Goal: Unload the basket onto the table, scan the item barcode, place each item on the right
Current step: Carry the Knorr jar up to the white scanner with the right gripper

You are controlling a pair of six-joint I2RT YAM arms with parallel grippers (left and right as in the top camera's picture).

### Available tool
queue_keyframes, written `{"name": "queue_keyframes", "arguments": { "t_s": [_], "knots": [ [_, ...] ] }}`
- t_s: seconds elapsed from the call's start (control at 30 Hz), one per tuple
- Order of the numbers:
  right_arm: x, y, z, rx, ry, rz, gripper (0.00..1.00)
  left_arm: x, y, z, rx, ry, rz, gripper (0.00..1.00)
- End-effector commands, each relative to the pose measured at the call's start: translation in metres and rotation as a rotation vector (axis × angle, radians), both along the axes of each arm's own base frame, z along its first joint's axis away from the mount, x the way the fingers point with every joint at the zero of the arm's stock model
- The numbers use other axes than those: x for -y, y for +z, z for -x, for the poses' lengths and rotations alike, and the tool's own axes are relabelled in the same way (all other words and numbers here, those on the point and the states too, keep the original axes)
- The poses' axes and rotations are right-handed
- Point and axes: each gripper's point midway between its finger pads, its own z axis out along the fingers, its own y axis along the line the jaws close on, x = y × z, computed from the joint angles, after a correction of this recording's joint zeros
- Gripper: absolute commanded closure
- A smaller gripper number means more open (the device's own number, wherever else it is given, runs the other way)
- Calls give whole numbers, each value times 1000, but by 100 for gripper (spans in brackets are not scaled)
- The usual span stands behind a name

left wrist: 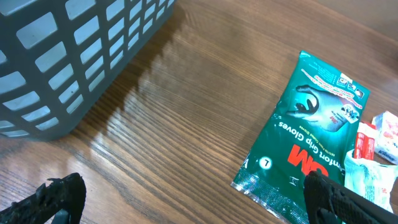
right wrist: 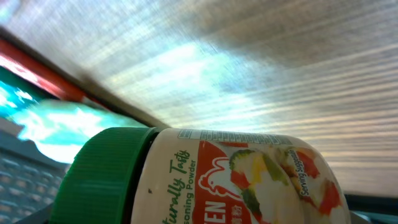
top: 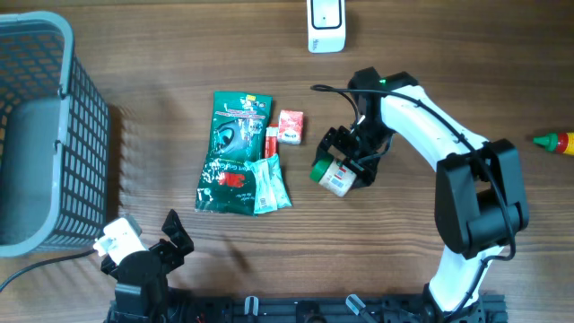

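Observation:
A seasoning powder jar (top: 334, 174) with a green lid and a red and white label lies on its side, right of the middle of the table. My right gripper (top: 348, 158) is shut on it, black fingers on either side. The jar (right wrist: 236, 180) fills the bottom of the right wrist view, lid to the left; my own fingers do not show there. A barcode is visible on it. A white scanner (top: 326, 25) stands at the far edge. My left gripper (top: 152, 244) hangs open over the front left of the table, holding nothing, and in its wrist view the left gripper (left wrist: 199, 208) spans bare wood.
A grey mesh basket (top: 40, 135) fills the left side. A green glove packet (top: 235, 152), a small red box (top: 290, 126) and a pale wipes packet (top: 271, 184) lie mid-table. A red and yellow bottle (top: 556, 142) lies at the right edge.

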Motion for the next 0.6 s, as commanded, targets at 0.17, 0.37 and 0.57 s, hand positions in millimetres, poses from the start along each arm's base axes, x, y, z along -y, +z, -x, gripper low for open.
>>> {"name": "queue_keyframes", "arguments": {
  "t_s": [0.17,0.37,0.57],
  "knots": [
    [-2,13,9,82,182,-121,38,-3,0,0,8,21,1,0],
    [-5,13,-13,196,221,-124,39,-3,0,0,8,21,1,0],
    [13,52,-56,375,294,41,43,-3,0,0,8,21,1,0]
  ]
}}
